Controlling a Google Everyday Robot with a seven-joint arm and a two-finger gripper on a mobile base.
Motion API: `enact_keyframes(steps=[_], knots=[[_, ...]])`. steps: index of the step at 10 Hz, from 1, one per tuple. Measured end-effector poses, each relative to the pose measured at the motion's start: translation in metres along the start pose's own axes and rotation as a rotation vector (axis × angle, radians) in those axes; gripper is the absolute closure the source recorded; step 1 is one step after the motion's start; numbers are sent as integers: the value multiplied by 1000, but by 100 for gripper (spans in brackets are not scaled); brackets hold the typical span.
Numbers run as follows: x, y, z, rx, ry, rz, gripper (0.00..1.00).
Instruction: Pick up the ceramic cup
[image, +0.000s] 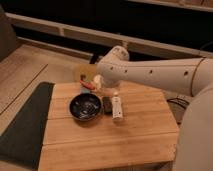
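The ceramic cup (97, 80) shows as a small cream-white shape at the back of the wooden table (140, 135), partly hidden by my arm. My gripper (105, 90) hangs under the bent white arm (150, 75), right beside the cup and just behind the dark bowl (85, 107). Whether it touches the cup is hidden by the arm.
A slim white bottle (117, 108) lies right of the bowl, with a small dark object (107, 104) between them. An orange-red item (88, 84) and a tan round thing (81, 72) sit at the table's back edge. A dark mat (22, 125) lies left of the table.
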Motion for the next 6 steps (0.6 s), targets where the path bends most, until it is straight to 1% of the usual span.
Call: enact_keyframes(steps=[1,3,4,5,6], knots=[[-6,-15,17,13,-1,12,35],[-27,-32,52,-2,-15,20,35],[-37,-35,64,-18,-24,16,35],[-58,-36,80,-63,-50,7,35],[-71,-35,84,-94,-70,-5,35]])
